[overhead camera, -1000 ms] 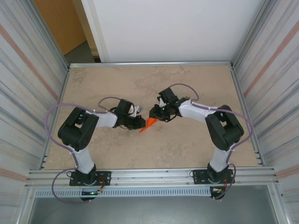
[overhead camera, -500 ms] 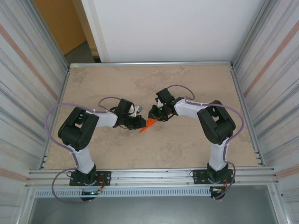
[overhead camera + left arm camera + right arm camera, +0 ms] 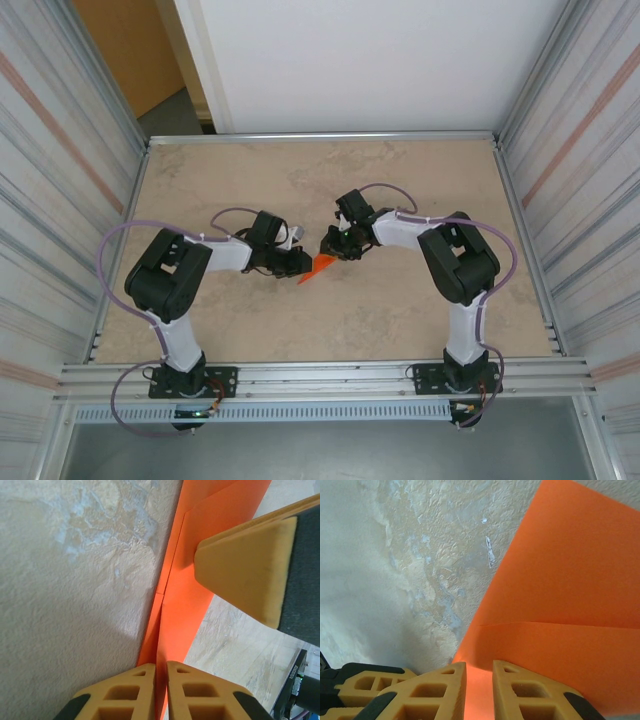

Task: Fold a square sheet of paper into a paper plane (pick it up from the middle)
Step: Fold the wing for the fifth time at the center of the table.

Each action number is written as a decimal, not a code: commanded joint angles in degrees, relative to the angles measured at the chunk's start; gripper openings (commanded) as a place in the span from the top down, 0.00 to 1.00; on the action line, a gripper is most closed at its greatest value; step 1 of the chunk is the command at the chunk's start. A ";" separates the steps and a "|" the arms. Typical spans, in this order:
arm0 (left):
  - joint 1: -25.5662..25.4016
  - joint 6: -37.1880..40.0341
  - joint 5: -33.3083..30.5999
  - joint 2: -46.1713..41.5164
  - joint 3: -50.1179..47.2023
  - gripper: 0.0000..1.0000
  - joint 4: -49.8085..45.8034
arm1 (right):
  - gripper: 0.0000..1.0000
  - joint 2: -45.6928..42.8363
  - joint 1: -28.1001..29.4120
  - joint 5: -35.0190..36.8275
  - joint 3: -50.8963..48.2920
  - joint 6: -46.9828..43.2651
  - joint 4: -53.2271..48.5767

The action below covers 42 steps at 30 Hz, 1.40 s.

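Paper plane [image 3: 316, 268], half folded and orange, pointed tip toward the near edge, around the middle of the surface [image 3: 400, 320]; resting or just lifted, hard to tell. Left gripper [image 3: 298, 262] pressed together on the creased edge, layers caught between its fingers [image 3: 115, 700]. Right gripper [image 3: 330, 247] part open at the wider end from the opposite side, fingers [image 3: 535, 695] apart with orange between them.

Risks from here:
- Pulling apart or twisting once both ends are clamped: probably tears the thin paper or drags the crease crooked.
- Releasing one side too soon: likely lets the layers spring open.
- Pressing unevenly: may skew the wings.
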 commanded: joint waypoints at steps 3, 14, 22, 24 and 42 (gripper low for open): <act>0.19 -0.57 -3.08 2.74 -0.41 0.87 -4.65 | 0.80 1.48 -0.54 0.08 1.64 -0.31 -1.31; 0.36 -0.62 -3.54 1.74 -0.32 0.89 -5.62 | 0.81 3.88 -0.64 2.07 3.46 -0.52 -6.24; 0.66 -0.73 -8.95 -8.29 -0.51 0.75 -9.61 | 0.82 5.55 -0.73 3.59 4.29 -0.07 -9.93; 0.72 -0.08 -10.52 -9.61 0.42 0.73 -12.23 | 0.82 5.71 -0.73 3.69 4.38 0.16 -10.14; -2.33 -1.48 5.03 -1.62 5.72 0.90 -2.44 | 0.90 6.91 -1.04 3.19 4.42 1.18 -11.38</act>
